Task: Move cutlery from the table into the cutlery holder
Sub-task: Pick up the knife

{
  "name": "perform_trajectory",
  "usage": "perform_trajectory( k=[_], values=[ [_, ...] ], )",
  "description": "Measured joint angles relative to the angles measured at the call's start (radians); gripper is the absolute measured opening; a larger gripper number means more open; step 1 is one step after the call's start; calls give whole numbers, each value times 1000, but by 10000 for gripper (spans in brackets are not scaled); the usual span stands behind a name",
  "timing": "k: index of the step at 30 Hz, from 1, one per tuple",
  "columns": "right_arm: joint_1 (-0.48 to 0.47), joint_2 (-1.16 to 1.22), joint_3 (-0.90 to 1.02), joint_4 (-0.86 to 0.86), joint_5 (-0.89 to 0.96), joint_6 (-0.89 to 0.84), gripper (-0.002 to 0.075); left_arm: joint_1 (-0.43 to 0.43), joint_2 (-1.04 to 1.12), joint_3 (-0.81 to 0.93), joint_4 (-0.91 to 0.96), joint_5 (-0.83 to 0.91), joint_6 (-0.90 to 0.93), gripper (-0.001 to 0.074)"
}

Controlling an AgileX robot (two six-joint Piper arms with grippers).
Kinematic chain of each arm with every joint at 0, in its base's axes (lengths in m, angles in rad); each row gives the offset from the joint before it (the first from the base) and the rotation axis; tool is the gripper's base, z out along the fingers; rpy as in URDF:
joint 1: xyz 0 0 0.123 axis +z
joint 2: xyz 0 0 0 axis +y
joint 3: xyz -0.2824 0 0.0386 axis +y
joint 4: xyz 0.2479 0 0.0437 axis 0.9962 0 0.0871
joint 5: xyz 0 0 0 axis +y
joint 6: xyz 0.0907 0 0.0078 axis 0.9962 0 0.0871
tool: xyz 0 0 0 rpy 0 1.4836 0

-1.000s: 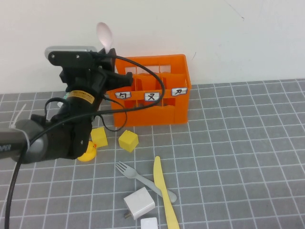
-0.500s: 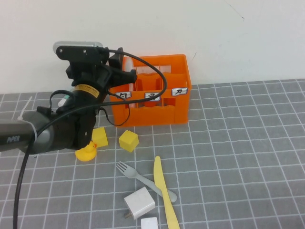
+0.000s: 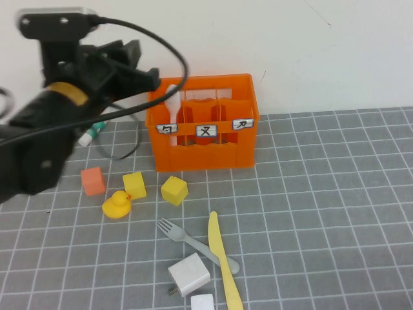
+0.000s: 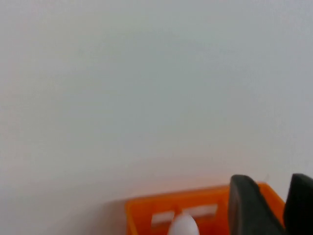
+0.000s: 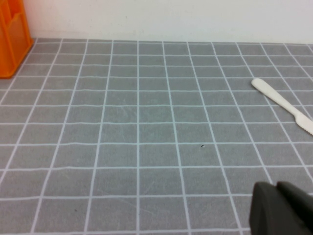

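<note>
Standing one down, two to go: the pale spoon (image 3: 171, 103) sits upright in the left compartment of the slatted orange cutlery holder (image 3: 205, 147) at the table's (image 3: 335, 187) far edge.

The grey fork (image 3: 187, 238) and smooth yellow knife (image 3: 220, 255) lie touching near the front edge. Left gripper (image 3: 132, 68) hangs above the holder's left side, jaws parted, empty; right gripper (image 5: 279, 205) hovers low, pressed together.

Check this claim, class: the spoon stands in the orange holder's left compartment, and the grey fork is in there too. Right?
Wrong about the fork: the high view shows it lying on the table beside the yellow knife. The spoon does stand in the holder's left compartment.
</note>
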Motion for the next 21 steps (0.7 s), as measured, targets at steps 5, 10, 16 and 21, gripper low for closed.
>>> perform_trajectory(
  k=[5,10,16,21],
  values=[
    [0,0,0,0,0,0,-3,0,-219,109,17,177,22,34],
    [0,0,0,0,0,0,-3,0,-410,266,52,256,26,6],
    [0,0,0,0,0,0,-3,0,-547,316,56,627,52,1],
    [0,0,0,0,0,0,-3,0,-555,316,21,960,138,1]
  ],
)
